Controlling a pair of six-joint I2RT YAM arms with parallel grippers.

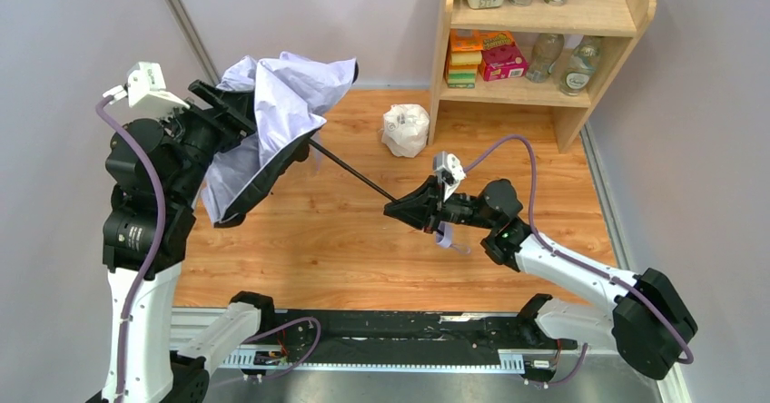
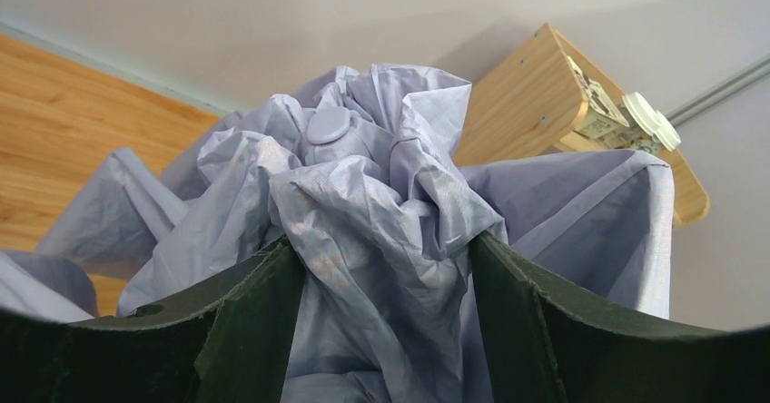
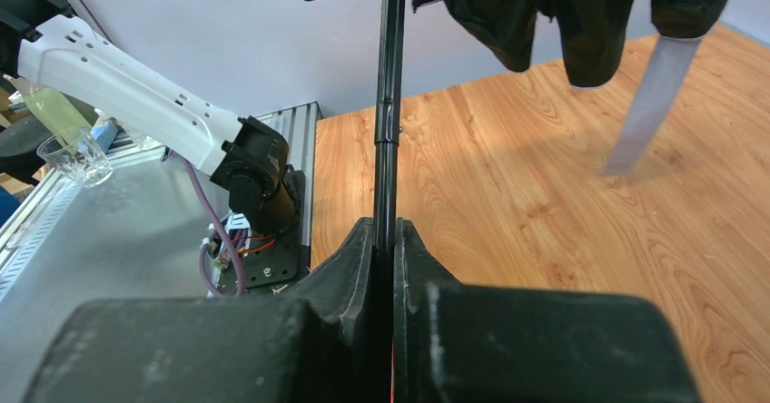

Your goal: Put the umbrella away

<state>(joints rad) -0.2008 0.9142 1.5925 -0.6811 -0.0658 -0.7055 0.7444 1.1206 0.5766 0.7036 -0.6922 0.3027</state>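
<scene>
Pale grey walls [image 1: 73, 22] enclose a wood-grain bench [image 1: 363, 258]; a light wooden shelf unit [image 1: 604, 11] stands at its far right corner, stocked with bottles [image 1: 581, 65] and boxes [image 1: 501, 58].

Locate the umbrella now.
In the top view the umbrella is held above the table's left half, canopy bunched in the left gripper, shaft clamped in the right gripper at centre.

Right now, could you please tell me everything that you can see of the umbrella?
The umbrella is half collapsed and held in the air above the wooden table. Its canopy is thin crumpled cloth, pale lavender outside, black underneath, with a round cap on top. The bunched cloth lies between the wide-apart fingers of the left gripper. A thin black metal shaft slants out to the right gripper, which is shut on it. A pale strap hangs below that gripper.
</scene>
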